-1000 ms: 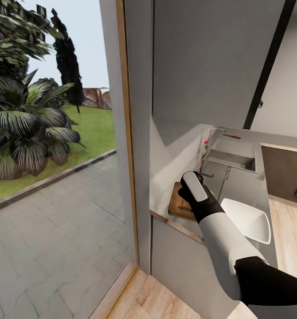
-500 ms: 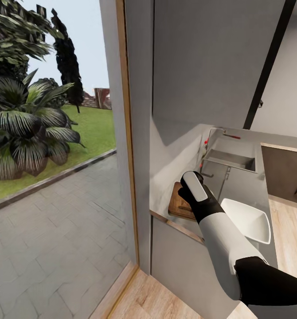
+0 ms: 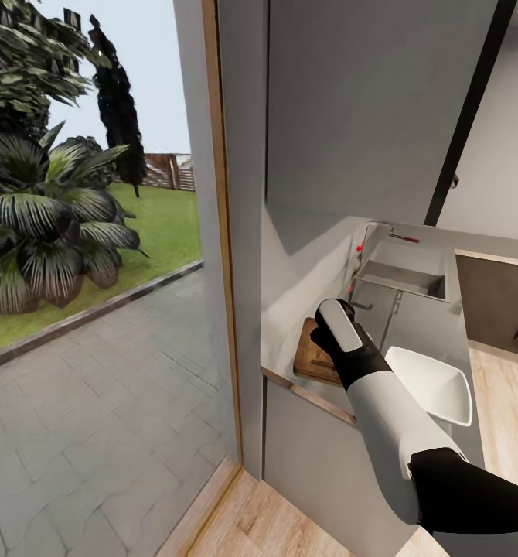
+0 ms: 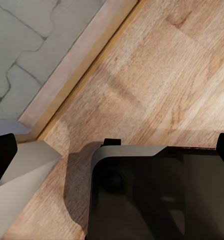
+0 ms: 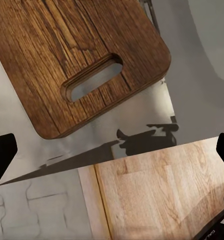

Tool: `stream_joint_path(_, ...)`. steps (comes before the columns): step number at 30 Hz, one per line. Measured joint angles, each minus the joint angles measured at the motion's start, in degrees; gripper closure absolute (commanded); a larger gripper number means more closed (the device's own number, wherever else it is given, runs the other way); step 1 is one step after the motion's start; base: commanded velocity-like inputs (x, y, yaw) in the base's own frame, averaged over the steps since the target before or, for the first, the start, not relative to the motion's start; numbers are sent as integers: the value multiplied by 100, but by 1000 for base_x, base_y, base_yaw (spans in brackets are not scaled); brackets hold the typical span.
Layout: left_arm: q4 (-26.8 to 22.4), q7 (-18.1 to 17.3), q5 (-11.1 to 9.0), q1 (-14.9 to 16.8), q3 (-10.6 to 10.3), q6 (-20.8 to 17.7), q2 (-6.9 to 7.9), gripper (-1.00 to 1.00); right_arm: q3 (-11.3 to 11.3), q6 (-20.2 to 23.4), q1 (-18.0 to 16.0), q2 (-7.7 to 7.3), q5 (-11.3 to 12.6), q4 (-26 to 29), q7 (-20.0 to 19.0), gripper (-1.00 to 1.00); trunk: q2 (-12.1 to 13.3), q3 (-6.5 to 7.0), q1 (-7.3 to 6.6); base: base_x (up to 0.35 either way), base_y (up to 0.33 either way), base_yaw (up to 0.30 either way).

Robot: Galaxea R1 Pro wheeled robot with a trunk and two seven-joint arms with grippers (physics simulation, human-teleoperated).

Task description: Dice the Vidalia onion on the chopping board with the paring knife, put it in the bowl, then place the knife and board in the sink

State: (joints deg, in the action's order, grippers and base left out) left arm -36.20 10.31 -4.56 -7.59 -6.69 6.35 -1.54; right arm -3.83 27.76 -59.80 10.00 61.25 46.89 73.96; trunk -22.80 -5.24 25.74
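My right gripper (image 5: 112,150), fingers spread and empty, hangs over the worktop's near edge; the chopping board (image 5: 74,55) lies just ahead, slot end nearest.

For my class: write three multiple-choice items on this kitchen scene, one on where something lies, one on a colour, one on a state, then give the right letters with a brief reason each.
1. Where does the chopping board lie?
A. in the sink
B. on the countertop near its edge
C. on the floor

2. What colour is the bowl?
A. white
B. red
C. black

3. How does the right gripper stand?
A. shut on the board
B. shut on a knife
C. open, holding nothing

Answers: 1 B, the board rests on the grey countertop by its near end; 2 A, the dish beside the arm is white; 3 C, the right wrist view shows its fingertips wide apart above the board's handle slot.
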Motion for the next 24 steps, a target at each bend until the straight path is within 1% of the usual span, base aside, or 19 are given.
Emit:
stream_joint_path(4, -3, 0, 1, 0, 1, 2, 0, -100, 1, 0, 0, 0, -5, -5, 3, -100, -1, 0, -1, 83, 98, 0)
stream_joint_path(12, -3, 0, 2, 1, 1, 2, 0, -100, 1, -4, 3, 0, -9, -8, 4, -100, 0, 0, -1, 155, 153, 0)
stream_joint_path(24, 1, 0, 2, 0, -1, 3, 0, -100, 9, -10, 5, 0, -5, -9, 32, -100, 0, 0, 0, 19, 17, 0)
